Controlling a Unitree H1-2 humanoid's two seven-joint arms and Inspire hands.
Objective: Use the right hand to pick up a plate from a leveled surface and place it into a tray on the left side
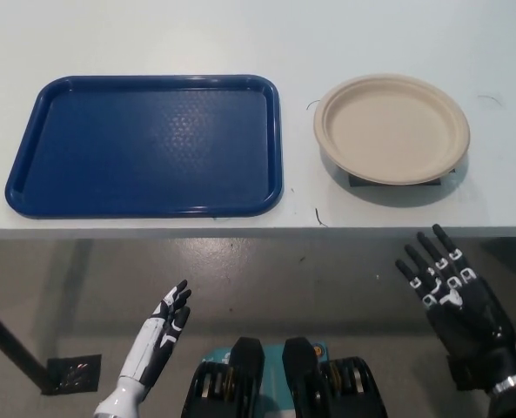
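Two robot hands of mine hang below the desk (pixel 240 35) edge, both empty. My black right robot hand (pixel 449 292) spreads its fingers wide beneath the plate (pixel 392 128), well apart from it. That beige plate rests on a small dark stand (pixel 432 181), right of the blue tray (pixel 149 144). My white left robot hand (pixel 157 335) rests low, fingers straight.

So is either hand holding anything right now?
No. The right hand and left hand are both open below the table edge; the plate lies untouched.

Bright, even light (soft shadows)
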